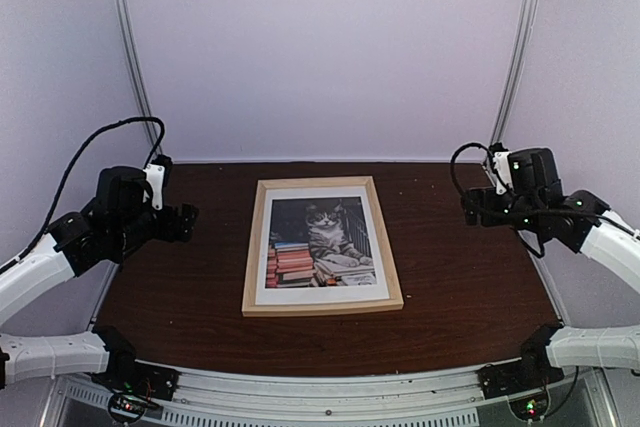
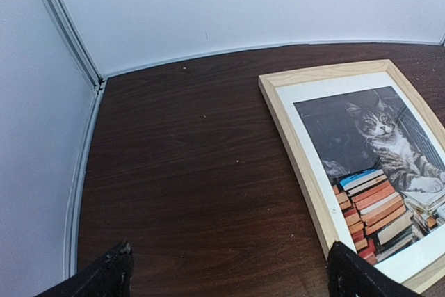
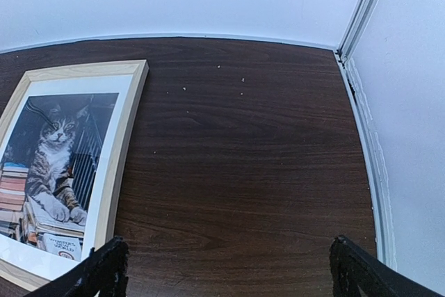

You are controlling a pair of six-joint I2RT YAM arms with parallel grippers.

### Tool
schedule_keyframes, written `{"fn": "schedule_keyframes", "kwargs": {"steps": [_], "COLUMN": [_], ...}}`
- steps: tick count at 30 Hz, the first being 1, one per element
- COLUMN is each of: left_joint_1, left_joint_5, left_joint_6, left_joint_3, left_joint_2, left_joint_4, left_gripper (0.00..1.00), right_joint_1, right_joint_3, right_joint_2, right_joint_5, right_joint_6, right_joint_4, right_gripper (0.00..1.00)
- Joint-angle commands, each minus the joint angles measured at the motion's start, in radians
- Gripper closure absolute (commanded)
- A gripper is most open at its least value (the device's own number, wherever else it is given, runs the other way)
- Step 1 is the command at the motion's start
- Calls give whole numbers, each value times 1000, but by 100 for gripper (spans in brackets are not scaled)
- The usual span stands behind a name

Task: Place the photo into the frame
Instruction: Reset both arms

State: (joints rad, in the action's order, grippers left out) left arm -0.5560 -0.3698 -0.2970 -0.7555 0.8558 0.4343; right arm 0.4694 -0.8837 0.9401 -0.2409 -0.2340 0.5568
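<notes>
The frame [image 1: 251, 247], made of thin pale wood strips, lies flat in the middle of the dark table. Inside it lies the photo [image 1: 320, 242], face up: a grey tabby cat beside stacked red-orange books, with a white border. My left gripper [image 1: 186, 221] hovers to the left of the frame, open and holding nothing. My right gripper [image 1: 468, 207] hovers to the right, also open and holding nothing. In the left wrist view the left gripper [image 2: 231, 259] is over bare wood, with the frame [image 2: 299, 165] and photo [image 2: 379, 165] at its right. In the right wrist view the right gripper [image 3: 226, 252] is over bare wood, with the frame [image 3: 122, 151] and photo [image 3: 59, 158] at its left.
The dark wood table [image 1: 460, 277] is enclosed by white walls at the back and both sides. Metal rails [image 1: 128, 37] run up the back corners. The arm bases sit along the near edge.
</notes>
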Motion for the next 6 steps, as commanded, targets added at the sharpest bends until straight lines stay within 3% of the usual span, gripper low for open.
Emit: {"fn": "schedule_keyframes", "kwargs": {"steps": [1, 6], "left_joint_1": [7, 7], "left_joint_5": [10, 18], "left_joint_6": [5, 4], "left_joint_3": [-6, -7], "left_joint_2": [-7, 0], "left_joint_4": [-52, -49], "left_gripper": [2, 2], "right_joint_1": [-5, -5], "right_joint_3": [21, 29], "right_joint_2": [-26, -31], "right_joint_5": [-8, 0], "right_joint_6": [-2, -10], "right_joint_4": [-12, -19], "right_gripper": [0, 0]}}
